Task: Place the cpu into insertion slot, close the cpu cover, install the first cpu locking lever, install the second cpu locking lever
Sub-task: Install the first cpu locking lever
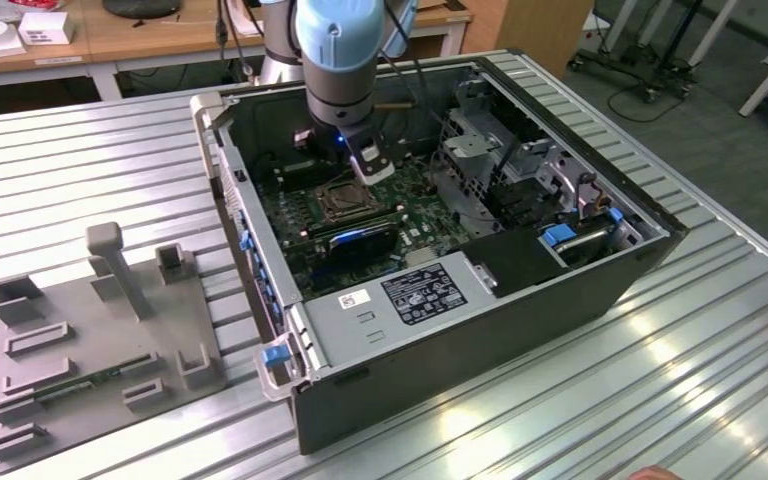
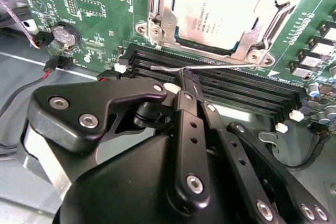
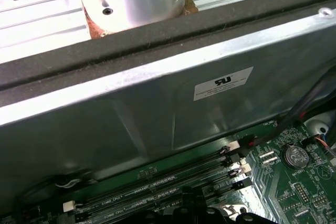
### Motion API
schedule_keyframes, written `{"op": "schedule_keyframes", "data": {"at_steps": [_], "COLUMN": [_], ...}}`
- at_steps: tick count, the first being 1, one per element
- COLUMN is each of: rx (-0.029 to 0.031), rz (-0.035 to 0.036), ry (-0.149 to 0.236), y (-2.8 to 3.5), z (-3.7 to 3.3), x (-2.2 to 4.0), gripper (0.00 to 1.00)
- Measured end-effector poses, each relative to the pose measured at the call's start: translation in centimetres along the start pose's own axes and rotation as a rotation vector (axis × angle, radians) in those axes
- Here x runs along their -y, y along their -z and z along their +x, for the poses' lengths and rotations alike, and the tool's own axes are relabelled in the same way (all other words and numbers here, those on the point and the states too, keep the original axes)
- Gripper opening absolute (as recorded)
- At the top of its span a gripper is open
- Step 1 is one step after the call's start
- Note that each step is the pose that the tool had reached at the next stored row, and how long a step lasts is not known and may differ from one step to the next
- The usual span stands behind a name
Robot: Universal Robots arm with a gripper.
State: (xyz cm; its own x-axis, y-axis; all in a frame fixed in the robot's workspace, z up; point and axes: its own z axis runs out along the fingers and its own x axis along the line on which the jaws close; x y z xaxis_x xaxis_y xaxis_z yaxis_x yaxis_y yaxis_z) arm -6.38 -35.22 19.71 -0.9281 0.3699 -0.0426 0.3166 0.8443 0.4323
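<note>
cpu: the cpu (image 2: 218,10) is sitting in the insertion slot (image 2: 157,3), its tan-silver top facing up, in the second wrist view
cpu cover: the cpu cover (image 2: 247,40) is lying down over the chip's edges, its square window showing the chip's top; it is looking closed or nearly so
Locking lever: a thin wire locking lever (image 2: 210,67) is running along the socket's near edge, over the black memory slots (image 2: 236,85), with its hooked end standing free and not tucked under any catch I can make out
Gripper: the gripper (image 2: 184,80) is reaching into the computer case (image 1: 491,330) just beside the socket; its fingertips are appearing pinched together on the lever wire, gripping it
Arm: in the exterior view the arm (image 1: 344,60) is coming down from above into the open case, over the green circuit board (image 1: 411,215)
Risk, slip: the wire is thin and springy, so it could be sliding out of the fingertips and snapping back up, judging by how little of it is caught
Risk, collision: the fingers are working very near the memory slots and their white clips (image 2: 283,127), so a sideways push could be scraping them
Risk, cover: if the cover is not lying fully flat, forcing the lever could be bending it or loading the chip unevenly
</note>
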Motion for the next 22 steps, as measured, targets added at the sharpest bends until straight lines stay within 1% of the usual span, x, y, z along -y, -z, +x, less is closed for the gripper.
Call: {"op": "schedule_keyframes", "data": {"at_steps": [12,18,22], "rx": [0.0001,0.0001,0.0001], "rz": [-0.0002,-0.0001,-0.0001], "ry": [0.000,0.000,0.000], "y": [-0.11,-0.14,-0.10], "z": [-0.03,-0.21,-0.28], "x": [0.04,0.00,0.09], "gripper": [0.11,0.11,0.11]}}
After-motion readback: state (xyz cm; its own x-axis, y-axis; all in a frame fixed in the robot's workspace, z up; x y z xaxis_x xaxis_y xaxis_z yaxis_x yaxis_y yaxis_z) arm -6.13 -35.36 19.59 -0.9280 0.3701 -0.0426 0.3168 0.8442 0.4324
